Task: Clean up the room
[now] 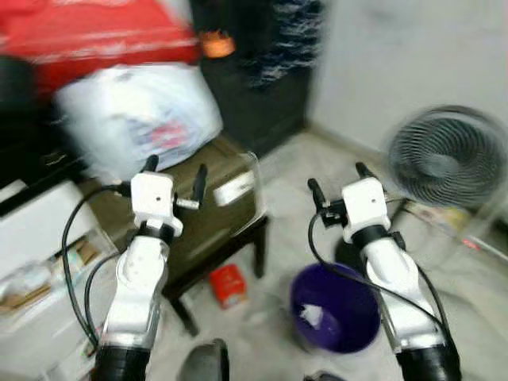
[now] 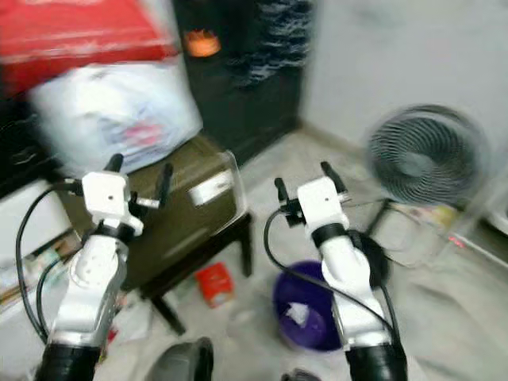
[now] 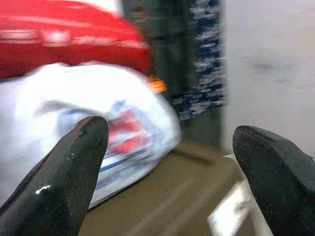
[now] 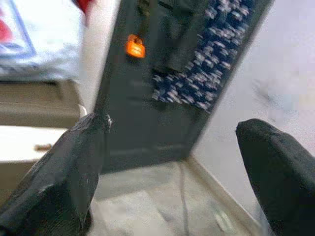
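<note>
purple bin (image 1: pixel 333 311) sits on the floor ready for litter like the red box (image 1: pixel 228 284); both grippers, left (image 1: pixel 175 176) and right (image 1: pixel 340 186), hover released, carrying nothing.

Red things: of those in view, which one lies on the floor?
The small red packet, lying on the floor beside the purple bin; the big red one sits high behind the white bag.
</note>
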Controlling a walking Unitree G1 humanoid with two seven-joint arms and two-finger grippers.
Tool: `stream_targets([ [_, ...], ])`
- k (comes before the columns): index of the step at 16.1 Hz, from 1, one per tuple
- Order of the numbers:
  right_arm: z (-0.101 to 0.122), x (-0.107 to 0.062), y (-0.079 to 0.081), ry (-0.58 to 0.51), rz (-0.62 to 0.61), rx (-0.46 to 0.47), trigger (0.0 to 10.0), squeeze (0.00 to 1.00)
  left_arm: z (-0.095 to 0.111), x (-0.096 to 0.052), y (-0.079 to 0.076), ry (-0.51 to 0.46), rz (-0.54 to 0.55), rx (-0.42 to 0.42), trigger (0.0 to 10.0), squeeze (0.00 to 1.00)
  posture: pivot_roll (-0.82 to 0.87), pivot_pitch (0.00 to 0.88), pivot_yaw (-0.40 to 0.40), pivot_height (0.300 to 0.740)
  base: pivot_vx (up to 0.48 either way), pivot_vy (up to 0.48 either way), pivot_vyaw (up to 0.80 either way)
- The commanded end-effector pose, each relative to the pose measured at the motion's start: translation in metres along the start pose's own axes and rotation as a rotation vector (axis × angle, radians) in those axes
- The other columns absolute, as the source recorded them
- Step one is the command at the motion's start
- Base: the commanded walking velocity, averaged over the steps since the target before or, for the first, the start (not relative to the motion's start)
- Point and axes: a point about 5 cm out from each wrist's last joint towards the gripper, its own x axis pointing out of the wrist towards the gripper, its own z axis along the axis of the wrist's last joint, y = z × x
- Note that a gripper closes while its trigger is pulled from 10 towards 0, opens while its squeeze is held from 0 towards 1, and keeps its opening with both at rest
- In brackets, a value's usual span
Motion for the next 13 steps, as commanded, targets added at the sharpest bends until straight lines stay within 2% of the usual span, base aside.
stream_targets([
  [1, 0.000, 0.004, 0.001, -0.005, 0.001, 0.012, 10.0, 0.00, -0.004, 0.004, 0.006, 0.027, 0.054, 0.022, 10.0, 0.00, -0.07, 0.000, 0.032, 0.740, 0.000, 0.000, 0.80],
  [4, 0.000, 0.005, 0.006, -0.006, 0.028, 0.020, 10.0, 0.00, -0.012, 0.000, 0.011, 0.074, 0.120, 0.008, 10.0, 0.00, -0.06, 0.000, 0.019, 0.740, 0.000, 0.000, 0.80],
  [9, 0.004, 0.012, 0.011, -0.030, 0.039, 0.039, 10.0, 0.00, -0.015, -0.002, 0.013, 0.103, 0.173, -0.004, 10.0, 0.00, -0.06, 0.000, 0.021, 0.740, 0.000, 0.000, 0.80],
  [11, 0.006, 0.011, 0.009, -0.034, 0.036, 0.041, 10.0, 0.00, -0.018, -0.006, 0.018, 0.119, 0.199, 0.023, 10.0, 0.00, -0.06, 0.000, 0.022, 0.740, 0.000, 0.000, 0.80],
  [13, 0.003, 0.006, 0.008, -0.017, 0.038, 0.056, 10.0, 0.00, -0.021, -0.018, 0.028, 0.135, 0.244, 0.069, 10.0, 0.00, -0.06, 0.000, 0.020, 0.740, 0.000, 0.000, 0.79],
])
